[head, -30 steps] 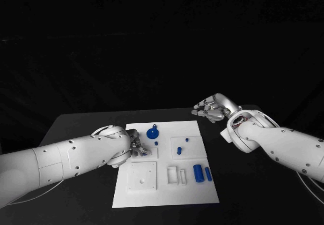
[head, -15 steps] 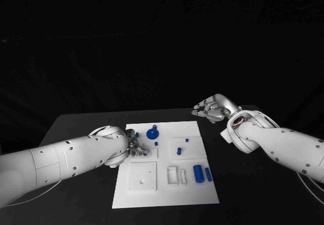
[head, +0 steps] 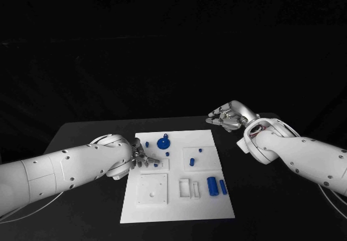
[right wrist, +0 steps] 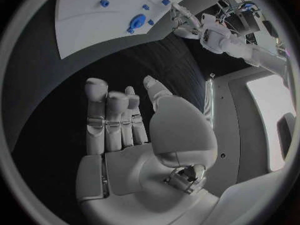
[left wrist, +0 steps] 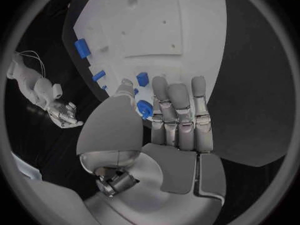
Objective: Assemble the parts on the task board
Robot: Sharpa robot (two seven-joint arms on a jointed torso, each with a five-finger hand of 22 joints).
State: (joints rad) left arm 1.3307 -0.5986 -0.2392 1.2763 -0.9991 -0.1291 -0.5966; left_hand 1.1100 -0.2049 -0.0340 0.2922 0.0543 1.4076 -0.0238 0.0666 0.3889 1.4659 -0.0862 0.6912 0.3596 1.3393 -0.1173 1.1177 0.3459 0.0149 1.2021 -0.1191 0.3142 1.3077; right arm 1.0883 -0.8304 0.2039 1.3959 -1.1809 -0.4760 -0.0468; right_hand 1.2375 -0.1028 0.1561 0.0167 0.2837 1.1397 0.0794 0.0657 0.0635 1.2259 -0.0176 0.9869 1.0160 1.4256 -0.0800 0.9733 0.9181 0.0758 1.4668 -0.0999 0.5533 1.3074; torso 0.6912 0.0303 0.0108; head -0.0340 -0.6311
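The white task board [head: 181, 201] lies in the middle of the black table. On it are a round blue part [head: 164, 143], small blue parts [head: 191, 161] and a blue cylinder [head: 212, 185]. My left hand [head: 142, 156] hovers over the board's left edge with its fingers stretched out and nothing plainly in them. In the left wrist view the fingers [left wrist: 178, 105] and thumb reach over the board [left wrist: 187, 15], with the round blue part [left wrist: 145, 108] and a small blue part [left wrist: 142, 78] just beyond them. My right hand [head: 227, 116] is raised off the board's far right corner, with its palm [right wrist: 134, 150] bare.
A white square plate with holes [head: 153, 188] and white slotted blocks [head: 189, 188] sit on the board's near half. Black table surface [head: 275, 201] lies on both sides of the board.
My left arm has shifted a little, and the hand sits slightly nearer the board's left edge. A small blue part beside its fingers is now in plain view. The right hand has not moved.
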